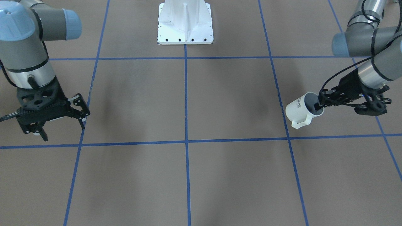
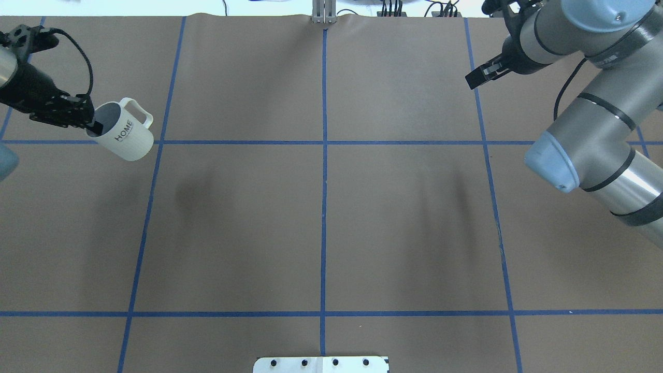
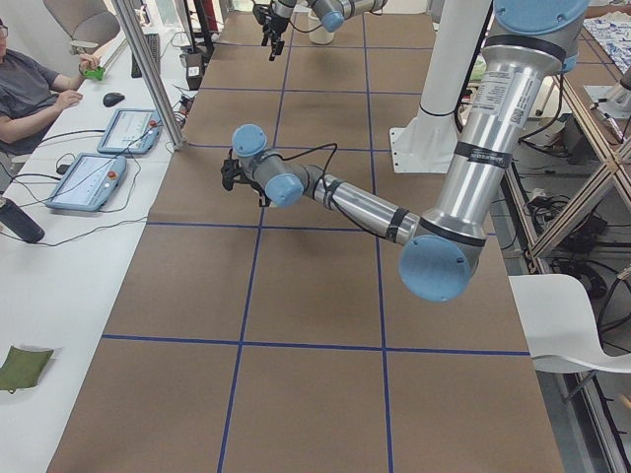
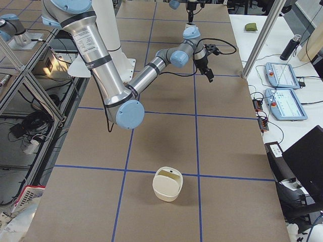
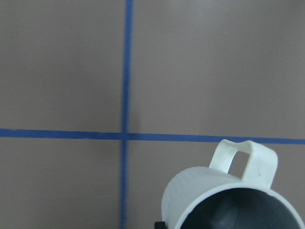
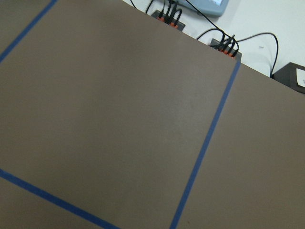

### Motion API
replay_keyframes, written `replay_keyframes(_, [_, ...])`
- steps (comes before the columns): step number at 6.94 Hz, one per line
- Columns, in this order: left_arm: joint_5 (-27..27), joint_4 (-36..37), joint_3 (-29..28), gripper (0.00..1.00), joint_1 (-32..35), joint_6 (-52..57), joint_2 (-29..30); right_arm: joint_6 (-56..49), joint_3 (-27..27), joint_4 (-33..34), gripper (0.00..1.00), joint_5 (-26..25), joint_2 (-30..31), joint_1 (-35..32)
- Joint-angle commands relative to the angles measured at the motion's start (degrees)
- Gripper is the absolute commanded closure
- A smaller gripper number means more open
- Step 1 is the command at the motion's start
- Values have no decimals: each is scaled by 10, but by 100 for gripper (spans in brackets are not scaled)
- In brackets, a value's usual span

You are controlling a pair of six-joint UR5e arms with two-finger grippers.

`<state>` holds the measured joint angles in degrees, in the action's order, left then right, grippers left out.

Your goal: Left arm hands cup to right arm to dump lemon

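Note:
My left gripper (image 1: 321, 105) is shut on the rim of the white "HOME" cup (image 1: 302, 109), one finger inside and one outside. It holds the cup tilted on its side above the table, handle outward. The overhead view shows the cup (image 2: 126, 135) at the far left with the left gripper (image 2: 92, 126) on its rim. The left wrist view shows the cup's dark inside and handle (image 5: 232, 202); no lemon shows in it. My right gripper (image 1: 64, 130) hangs open and empty, fingers spread, on the opposite side of the table, and also shows in the overhead view (image 2: 479, 76).
The white robot base plate (image 1: 185, 25) stands at the table's middle edge. A cream tub (image 4: 168, 184) sits on the table near the right-end camera. Blue tape lines grid the brown table. An operator (image 3: 30, 84) and tablets are beside the table.

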<state>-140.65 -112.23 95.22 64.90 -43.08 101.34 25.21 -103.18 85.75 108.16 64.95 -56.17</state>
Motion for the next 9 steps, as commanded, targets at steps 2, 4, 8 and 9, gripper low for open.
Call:
replay_keyframes(2, [102, -2, -3, 100, 20, 152, -80, -21, 40, 43, 0, 150, 20, -107])
replay_keyframes(4, [107, -4, -13, 100, 18, 155, -80, -152, 83, 63, 0, 197, 32, -165])
replay_keyframes(8, [101, -3, -28, 79, 16, 154, -78, -219, 95, 96, 0, 234, 74, -226])
replay_keyframes(9, [101, -2, -29, 49, 15, 154, -78, -226, 96, 94, 0, 236, 89, -228])
